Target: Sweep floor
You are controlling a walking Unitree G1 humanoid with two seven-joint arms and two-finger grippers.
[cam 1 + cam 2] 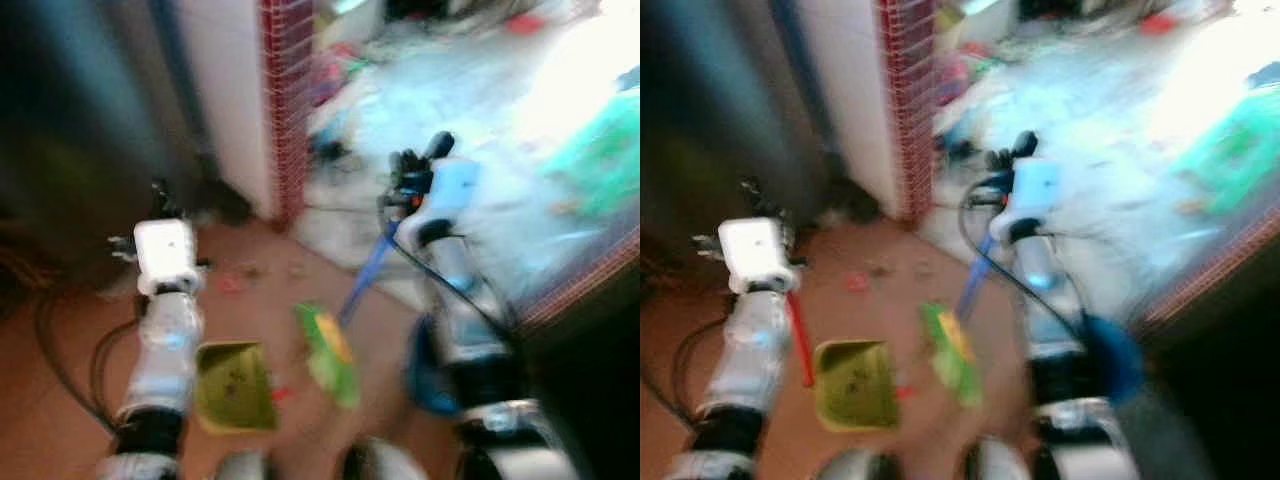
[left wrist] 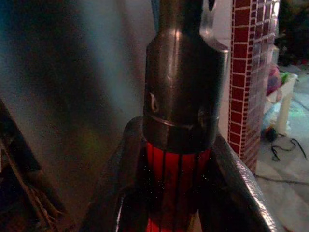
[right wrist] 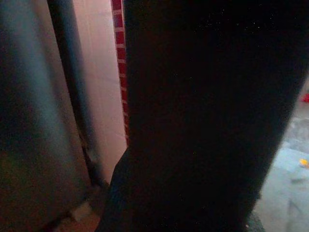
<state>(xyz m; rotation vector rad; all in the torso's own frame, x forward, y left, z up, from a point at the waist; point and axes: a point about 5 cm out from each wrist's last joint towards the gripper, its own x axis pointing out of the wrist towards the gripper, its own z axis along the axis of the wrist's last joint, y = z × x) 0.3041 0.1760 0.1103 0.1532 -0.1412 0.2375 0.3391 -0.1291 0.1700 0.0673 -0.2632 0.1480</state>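
1. Gripping: left gripper point(image 1: 758, 215) pinches red dustpan handle point(image 1: 798, 340); yellow-green dustpan point(image 1: 852, 385) sits on the brown floor point(image 1: 880, 290), beside the left arm
2. Right gripper point(image 1: 405, 185) appears pressed around blue broom handle point(image 1: 365, 275); handle slants down toward the robot's left
3. Green broom head point(image 1: 330, 355) rests just right of the pan
4. Scattered litter point(image 1: 232, 283) lies beyond both; judged: sweep runs toward pan mouth

Silver arms, black cables, white wrists

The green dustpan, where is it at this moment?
The dustpan lies on the brown floor low in the head views, beside the left arm, left of the green broom head.
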